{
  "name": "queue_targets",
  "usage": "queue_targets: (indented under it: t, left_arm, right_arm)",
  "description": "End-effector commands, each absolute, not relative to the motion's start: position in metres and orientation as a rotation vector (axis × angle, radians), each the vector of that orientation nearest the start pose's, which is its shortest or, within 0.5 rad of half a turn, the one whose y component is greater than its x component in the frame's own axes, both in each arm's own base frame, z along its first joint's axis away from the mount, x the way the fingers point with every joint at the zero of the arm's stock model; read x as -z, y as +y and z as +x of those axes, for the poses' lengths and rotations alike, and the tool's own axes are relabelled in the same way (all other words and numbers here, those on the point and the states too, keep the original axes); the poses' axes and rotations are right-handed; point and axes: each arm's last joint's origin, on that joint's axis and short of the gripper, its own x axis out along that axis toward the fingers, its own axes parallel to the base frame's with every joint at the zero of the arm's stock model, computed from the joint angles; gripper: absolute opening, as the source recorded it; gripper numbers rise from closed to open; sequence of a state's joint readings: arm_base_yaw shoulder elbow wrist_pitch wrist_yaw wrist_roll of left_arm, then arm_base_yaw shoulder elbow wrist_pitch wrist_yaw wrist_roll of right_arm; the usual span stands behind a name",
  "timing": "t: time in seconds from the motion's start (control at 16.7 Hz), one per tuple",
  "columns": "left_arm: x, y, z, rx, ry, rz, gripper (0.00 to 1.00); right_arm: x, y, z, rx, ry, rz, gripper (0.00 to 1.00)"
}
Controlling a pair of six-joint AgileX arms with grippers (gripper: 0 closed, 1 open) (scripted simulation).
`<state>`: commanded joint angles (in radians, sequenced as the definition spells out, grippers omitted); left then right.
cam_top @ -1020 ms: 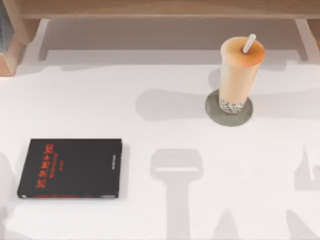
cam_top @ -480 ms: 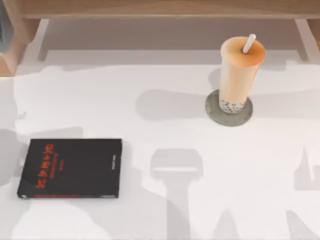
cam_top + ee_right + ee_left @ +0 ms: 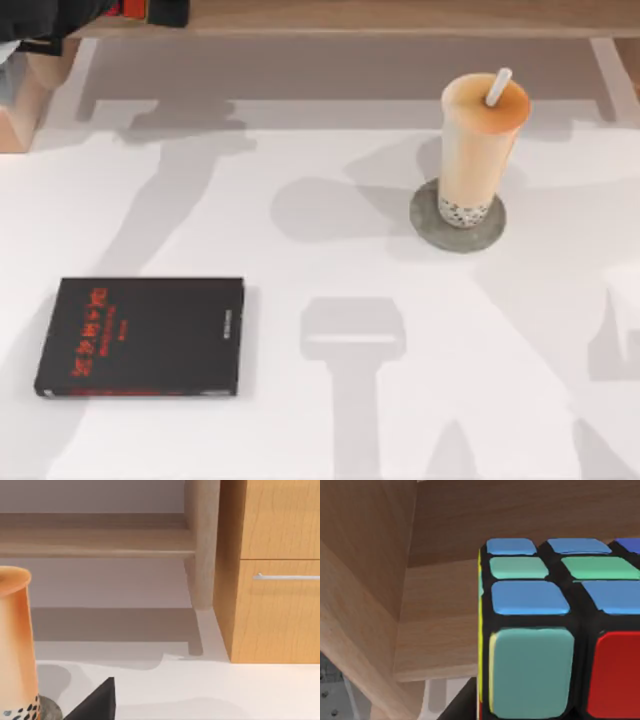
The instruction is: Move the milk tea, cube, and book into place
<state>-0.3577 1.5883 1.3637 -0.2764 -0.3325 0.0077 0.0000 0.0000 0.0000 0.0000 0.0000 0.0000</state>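
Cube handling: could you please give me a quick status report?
Left gripper at the top view's far left, by the wooden shelf, cube close ahead. Milk tea upright on its coaster. Black book lies untouched.

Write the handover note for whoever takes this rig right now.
Left arm: at the table's far left corner, with the cube close before its wrist camera, by the wooden shelf.
Right gripper: near the milk tea, not touching it.
Done: milk tea stands upright on the grey coaster.
Left: set the cube down, then the book. The black book lies flat, near left.
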Motion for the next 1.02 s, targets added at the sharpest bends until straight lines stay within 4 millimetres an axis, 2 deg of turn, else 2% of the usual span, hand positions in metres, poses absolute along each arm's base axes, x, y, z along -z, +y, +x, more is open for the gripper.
queue_targets:
  t: [0.18, 0.3, 0.54, 0.9, 1.02]
  left_arm:
    - [-0.369, -0.146, 0.342, 0.028, 0.198, 0.077, 0.00]
    - [-0.386, -0.154, 0.342, 0.013, 0.087, 0.033, 0.00]
    - [-0.396, -0.165, 0.346, 0.024, 0.002, 0.000, 0.00]
    - [-0.397, -0.164, 0.346, 0.021, -0.002, -0.001, 0.00]
    - [-0.410, -0.163, 0.347, 0.007, -0.053, -0.034, 0.00]
  right_arm:
    - [-0.160, -0.001, 0.106, 0.000, 0.000, 0.000, 1.00]
    - [-0.160, -0.001, 0.106, 0.000, 0.000, 0.000, 1.00]
    - [-0.160, -0.001, 0.106, 0.000, 0.000, 0.000, 1.00]
    - [-0.160, -0.001, 0.106, 0.000, 0.000, 0.000, 1.00]
    - [-0.160, -0.001, 0.106, 0.000, 0.000, 0.000, 1.00]
